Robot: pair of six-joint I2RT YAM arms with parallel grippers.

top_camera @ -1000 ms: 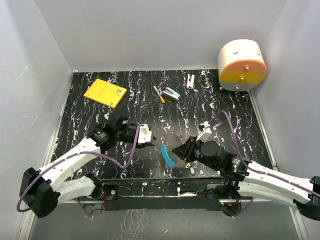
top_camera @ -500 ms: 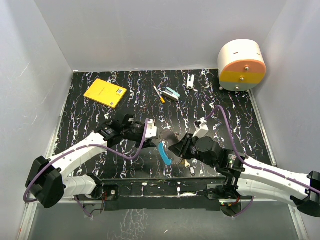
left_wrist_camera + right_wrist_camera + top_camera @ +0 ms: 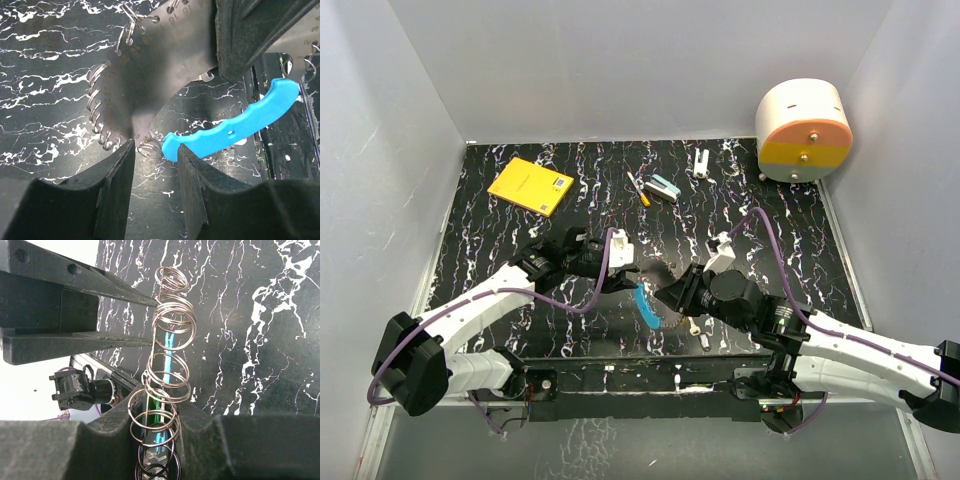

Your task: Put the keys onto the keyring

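Observation:
The keyring, a run of silvery wire rings (image 3: 167, 365) with a bright blue arc (image 3: 642, 306), hangs over the table's front middle. My right gripper (image 3: 669, 296) is shut on it; its pads (image 3: 197, 425) pinch the rings. My left gripper (image 3: 631, 272) is open, fingertips (image 3: 125, 155) just short of the blue arc's end (image 3: 172, 147), nothing between them. Two small keys lie on the table below the right gripper, one silver (image 3: 705, 343), one yellowish (image 3: 691, 326).
A yellow notepad (image 3: 531, 185) lies at the back left. An orange-and-white pen (image 3: 638, 188), a teal-and-white block (image 3: 663, 188) and a white clip (image 3: 703, 162) sit at the back middle. A white-and-orange drum (image 3: 804, 130) stands at the back right. Grey walls enclose the table.
My left gripper has swung right to the blue arc and opened wider. The right gripper has shifted a little left with the keyring in it.

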